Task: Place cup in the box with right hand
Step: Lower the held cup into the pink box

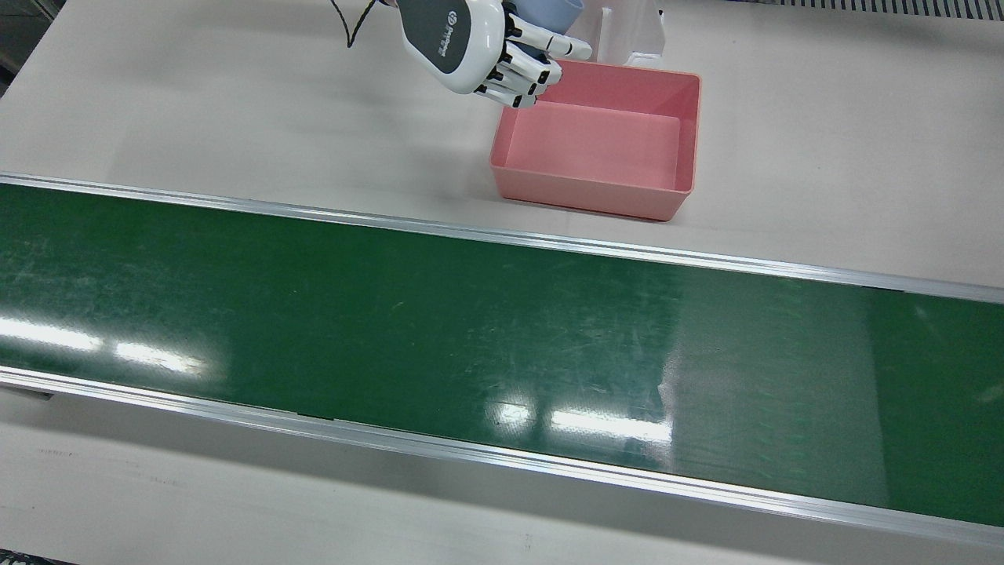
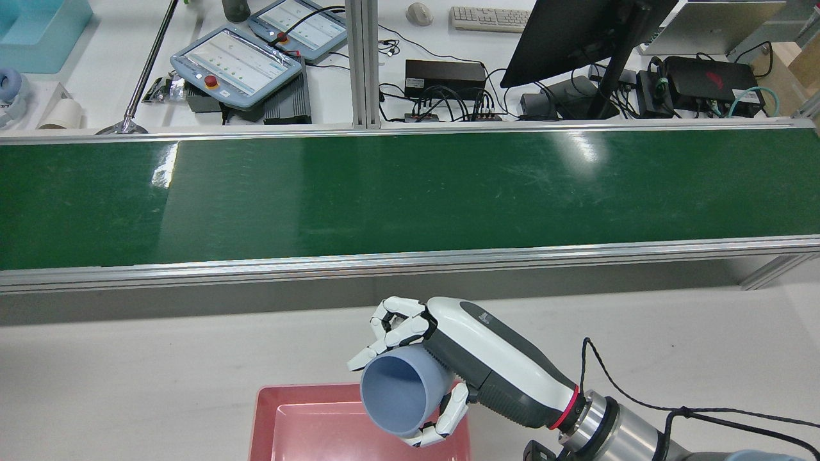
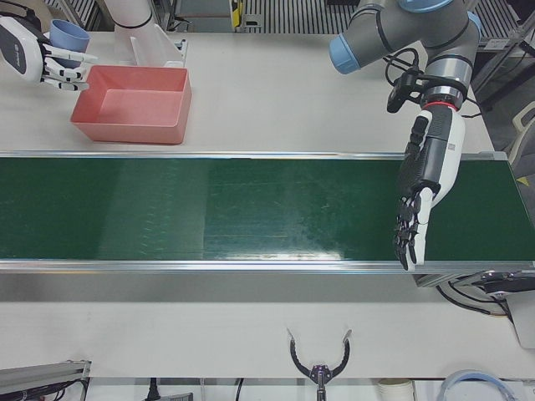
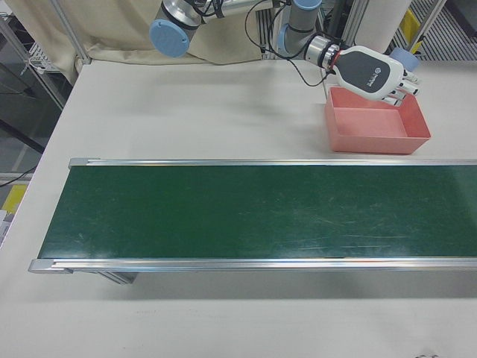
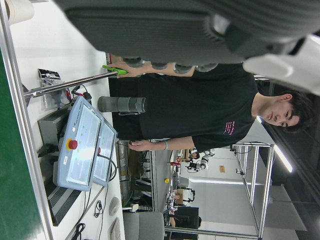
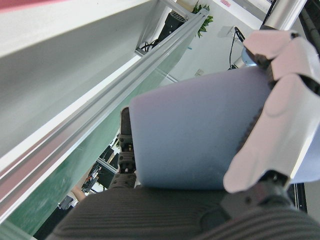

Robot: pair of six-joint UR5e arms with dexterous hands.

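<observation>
The right hand (image 2: 448,358) grips the cup (image 2: 400,400), fingers (image 2: 397,323) wrapped round its blue wall, and holds it in the air over the box (image 2: 301,422). Only the rear view shows the cup's open mouth: it faces toward 7 o'clock in that view, tilted down toward the box, and the long axis runs from 7 to 1 o'clock, across the forearm. In the front view the hand (image 1: 478,47) hides most of the cup (image 1: 553,12), of which a blue edge shows at the top of the frame, above the box's (image 1: 596,200) 11 o'clock corner. That view shows the pink box whole, with nothing lying in it. The right hand view shows the cup's (image 6: 195,135) wall close up, fingers (image 6: 275,140) pressed on it.

The left hand (image 3: 422,196) shows only in the left-front view. It hangs over the 3 o'clock end of the belt (image 3: 209,209), well apart from the box (image 3: 134,104), fingers straight, apart and nearly level, holding nothing.

The table (image 1: 823,118) is pale and matt. A glossy, scratched green belt with metal rails crosses it between the robot and the operators' side. Beyond the belt, the rear view shows two pendants (image 2: 237,61), a keyboard (image 2: 490,18), a monitor (image 2: 576,35) and cables. The left hand view shows a person (image 5: 200,107) in a black shirt standing by the pendants.
</observation>
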